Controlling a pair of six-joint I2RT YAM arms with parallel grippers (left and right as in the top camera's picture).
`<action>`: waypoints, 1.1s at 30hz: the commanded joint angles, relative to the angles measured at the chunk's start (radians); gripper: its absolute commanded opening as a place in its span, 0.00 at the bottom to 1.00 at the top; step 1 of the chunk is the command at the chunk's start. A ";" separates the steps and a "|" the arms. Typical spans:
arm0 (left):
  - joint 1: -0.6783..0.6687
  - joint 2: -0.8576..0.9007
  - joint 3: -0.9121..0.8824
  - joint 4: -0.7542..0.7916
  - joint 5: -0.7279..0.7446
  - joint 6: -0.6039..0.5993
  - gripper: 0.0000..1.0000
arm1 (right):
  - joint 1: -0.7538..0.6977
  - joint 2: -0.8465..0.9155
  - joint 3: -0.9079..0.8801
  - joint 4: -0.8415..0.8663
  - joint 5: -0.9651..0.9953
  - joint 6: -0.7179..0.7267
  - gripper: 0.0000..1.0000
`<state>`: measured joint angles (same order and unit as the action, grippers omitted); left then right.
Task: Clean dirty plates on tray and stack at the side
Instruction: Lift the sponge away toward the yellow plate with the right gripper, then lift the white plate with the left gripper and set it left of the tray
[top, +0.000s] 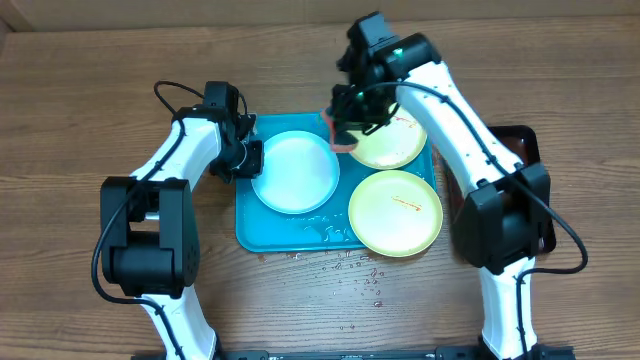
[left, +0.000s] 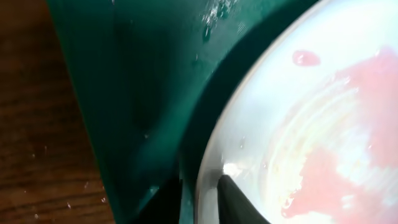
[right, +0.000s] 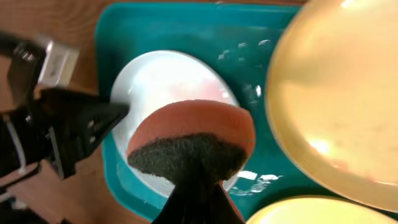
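Tray – turquoise, wet, at the table centre; carries all three plates.
Pale blue-white plate – left half of the tray, pink smears across its face.
Far yellow-green plate – far right corner.
Near yellow-green plate – near right corner, thin red streak.
Left gripper – jaws narrow, not yet closed on the left rim of the pale blue-white plate.
Right gripper – jaws clamped on an orange sponge, dark scouring face showing, over the gap between the pale blue-white plate and the far yellow-green plate; contact cannot be told.
Dark tray – right of the tray, partly under the right arm.
Water droplets – on the table just near of the tray.
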<state>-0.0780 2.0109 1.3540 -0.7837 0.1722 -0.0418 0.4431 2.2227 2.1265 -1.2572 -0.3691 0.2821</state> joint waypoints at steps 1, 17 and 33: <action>-0.007 0.020 0.008 -0.045 0.003 -0.077 0.24 | 0.002 -0.023 0.021 -0.002 0.018 0.010 0.04; -0.001 0.006 0.048 -0.032 0.000 -0.093 0.04 | 0.001 -0.034 0.022 -0.026 0.038 0.011 0.04; -0.052 -0.326 0.122 -0.048 -0.391 -0.021 0.04 | -0.111 -0.108 0.022 -0.035 0.039 0.010 0.04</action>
<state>-0.0902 1.7473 1.4536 -0.8242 -0.0772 -0.0933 0.3679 2.1635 2.1265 -1.2953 -0.3328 0.2882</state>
